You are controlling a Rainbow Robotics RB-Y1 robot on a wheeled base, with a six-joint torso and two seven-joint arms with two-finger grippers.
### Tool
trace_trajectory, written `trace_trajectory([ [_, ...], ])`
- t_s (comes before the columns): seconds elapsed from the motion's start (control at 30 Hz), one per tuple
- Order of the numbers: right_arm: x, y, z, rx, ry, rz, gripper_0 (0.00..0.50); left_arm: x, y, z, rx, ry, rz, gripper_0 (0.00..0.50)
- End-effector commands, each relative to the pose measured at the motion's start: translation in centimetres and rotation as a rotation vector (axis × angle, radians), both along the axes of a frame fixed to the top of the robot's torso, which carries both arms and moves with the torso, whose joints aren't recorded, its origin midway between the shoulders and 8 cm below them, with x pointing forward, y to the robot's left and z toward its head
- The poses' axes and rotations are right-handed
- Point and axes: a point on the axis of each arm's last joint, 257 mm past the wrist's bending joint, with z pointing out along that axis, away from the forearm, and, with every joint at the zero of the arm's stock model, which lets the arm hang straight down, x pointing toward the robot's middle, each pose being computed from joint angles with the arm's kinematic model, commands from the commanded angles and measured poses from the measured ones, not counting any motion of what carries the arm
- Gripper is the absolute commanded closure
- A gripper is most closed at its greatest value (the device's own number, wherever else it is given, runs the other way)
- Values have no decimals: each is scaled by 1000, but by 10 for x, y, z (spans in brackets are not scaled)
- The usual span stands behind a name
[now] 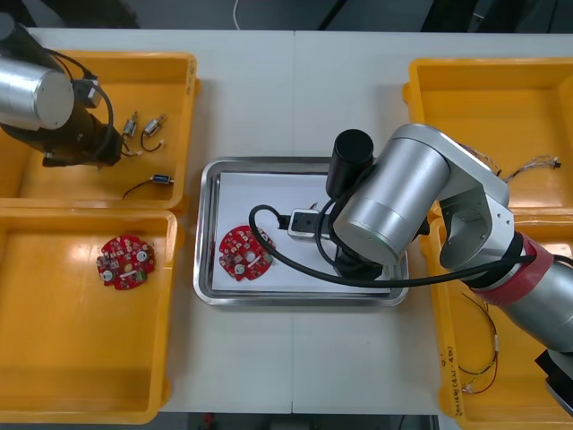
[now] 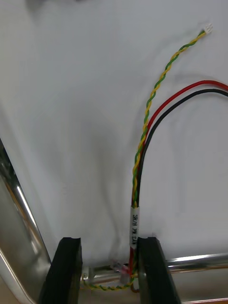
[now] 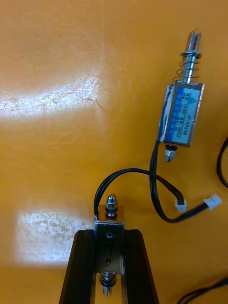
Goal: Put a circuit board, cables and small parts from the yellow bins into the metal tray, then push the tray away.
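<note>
In the right wrist view my right gripper point(image 2: 109, 241) stands open low over the white inside of the metal tray point(image 2: 19, 228). A cable bundle point(image 2: 143, 142) of red, black and twisted yellow-green wires lies on the tray, running along the inner side of one finger point(image 2: 152, 270). My left gripper point(image 3: 109, 233) is shut on a small metal part point(image 3: 109, 223) just above the orange bin floor. A second small metal part point(image 3: 183, 114) with a black lead lies ahead of it. A red circuit board point(image 1: 244, 253) lies in the tray point(image 1: 208, 233).
My left arm point(image 1: 54, 107) reaches into the far-left yellow bin point(image 1: 179, 67), where small metal parts point(image 1: 143, 125) lie. Another circuit board point(image 1: 125, 262) sits in the near-left bin. Cables point(image 1: 479, 358) lie in the right bins. My right arm point(image 1: 403, 206) covers the tray's right half.
</note>
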Motion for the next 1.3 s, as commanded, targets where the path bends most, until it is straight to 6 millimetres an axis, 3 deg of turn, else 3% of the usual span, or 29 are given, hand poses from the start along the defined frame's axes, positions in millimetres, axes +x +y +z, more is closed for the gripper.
trace_trajectory([
  [0.03, -5, 17, 4, 12, 4, 56, 0, 9, 5, 60, 40, -69, -51, 500],
  [0.6, -30, 9, 6, -10, 69, 11, 0, -44, -19, 96, 88, 24, -88, 500],
  [0.73, -32, 15, 17, -5, 37, 34, 0, -54, -29, 99, 97, 19, -115, 500],
  [1.07, -33, 19, 22, 11, 29, 49, 0, -86, -57, 100, 111, 47, -162, 500],
  [1.3, -33, 22, 25, 22, 25, 49, 0, -90, -86, 111, 90, -6, -205, 500],
])
